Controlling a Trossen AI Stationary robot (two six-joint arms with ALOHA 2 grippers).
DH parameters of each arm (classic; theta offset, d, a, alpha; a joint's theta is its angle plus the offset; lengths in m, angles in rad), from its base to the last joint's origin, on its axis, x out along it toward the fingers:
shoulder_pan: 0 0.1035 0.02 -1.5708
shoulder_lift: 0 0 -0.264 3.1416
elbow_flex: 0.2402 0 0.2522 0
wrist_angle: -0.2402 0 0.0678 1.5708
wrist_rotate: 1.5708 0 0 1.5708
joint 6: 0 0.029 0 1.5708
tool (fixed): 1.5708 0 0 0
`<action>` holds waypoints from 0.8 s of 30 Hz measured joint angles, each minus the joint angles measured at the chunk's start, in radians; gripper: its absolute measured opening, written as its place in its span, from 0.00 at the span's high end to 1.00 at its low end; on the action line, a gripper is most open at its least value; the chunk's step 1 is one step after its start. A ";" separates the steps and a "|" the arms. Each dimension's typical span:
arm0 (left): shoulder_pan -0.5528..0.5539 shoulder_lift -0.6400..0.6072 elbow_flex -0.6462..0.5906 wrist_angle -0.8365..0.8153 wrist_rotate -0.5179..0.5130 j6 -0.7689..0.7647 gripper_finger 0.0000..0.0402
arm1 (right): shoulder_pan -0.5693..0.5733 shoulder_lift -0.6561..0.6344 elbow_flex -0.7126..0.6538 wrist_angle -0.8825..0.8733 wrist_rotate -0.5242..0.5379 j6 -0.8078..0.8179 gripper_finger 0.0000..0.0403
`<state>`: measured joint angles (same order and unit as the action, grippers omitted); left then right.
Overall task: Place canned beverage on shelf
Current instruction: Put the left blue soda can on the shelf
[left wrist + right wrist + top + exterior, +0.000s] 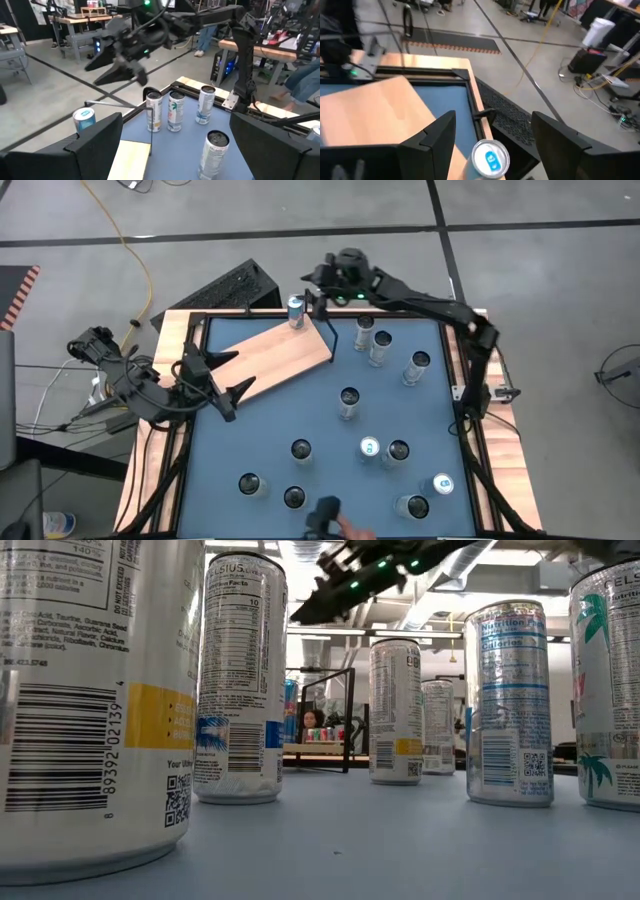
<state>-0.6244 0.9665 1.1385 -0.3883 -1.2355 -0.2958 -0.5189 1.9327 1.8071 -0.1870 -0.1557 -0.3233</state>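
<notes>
The shelf [275, 358], a pale-wood board, lies slanted on the blue tabletop at the far left, with a thin black wire frame [149, 117] at its far end. A canned beverage with a blue top [296, 310] stands upright at that end, under the frame's wire [84, 119]; its base is hidden. My right gripper [318, 298] is open and hangs above the can, its fingers well above the can's top [490, 159] without touching it. My left gripper [243, 372] is open and empty over the board's near left end.
Several upright cans [349, 402] stand across the blue tabletop [300, 420], three in a group at the far side [172, 111] and more toward the near edge. A person's hand [350, 528] with a dark object shows at the near edge. Wooden rails border the table.
</notes>
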 joint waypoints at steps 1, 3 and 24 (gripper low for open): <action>0.000 0.000 0.000 -0.009 0.000 -0.010 0.12 | 0.000 0.027 0.024 -0.002 0.007 0.000 0.37; 0.000 0.000 0.000 -0.030 0.000 -0.031 0.12 | -0.002 0.072 0.064 -0.004 0.009 0.000 0.37; 0.000 0.000 0.000 -0.115 -0.002 -0.120 0.12 | -0.031 0.248 0.234 -0.215 0.023 -0.078 0.37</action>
<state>-0.6247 0.9665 1.1385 -0.5034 -1.2373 -0.4160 -0.5499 2.1809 2.0415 -0.4021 -0.1323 -0.4015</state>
